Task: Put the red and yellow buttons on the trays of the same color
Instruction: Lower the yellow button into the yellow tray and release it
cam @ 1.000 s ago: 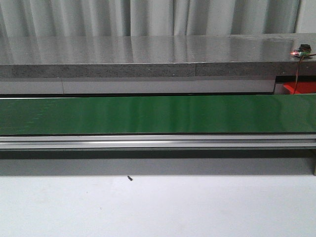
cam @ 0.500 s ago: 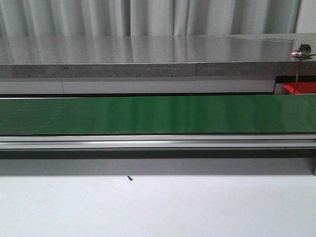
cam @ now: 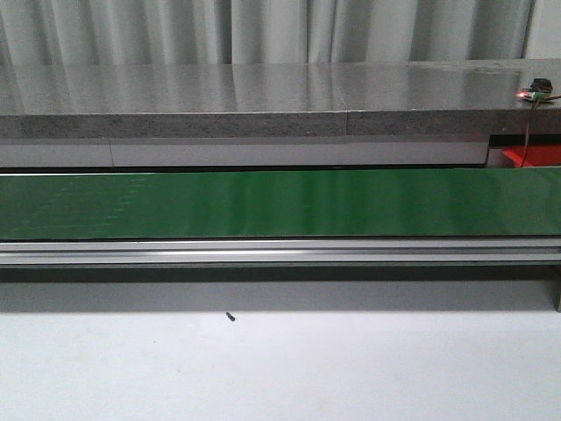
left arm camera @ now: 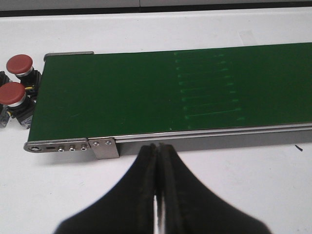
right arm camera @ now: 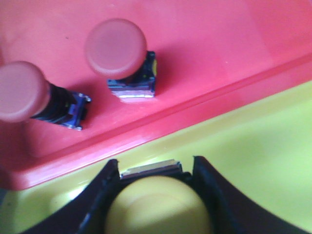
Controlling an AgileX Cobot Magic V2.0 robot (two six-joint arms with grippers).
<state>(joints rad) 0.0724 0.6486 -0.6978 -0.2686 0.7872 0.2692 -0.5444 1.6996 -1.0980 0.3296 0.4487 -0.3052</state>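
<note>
Right end effector closed around a yellow button, hanging over the yellow tray; cannot tell if the button touches the tray floor. Red tray just beside, at approx. 12 o'clock of the yellow one in right wrist view, with two red buttons already inside. Left end effector fully closed, holding nothing, above the white tabletop near the green conveyor belt; two more red buttons at 9 o'clock, beyond the belt end.

Risk: opening too high, so button bounces or rolls toward the red tray rim. Also possible: round cap slipping between fingers, landing tilted.
</note>
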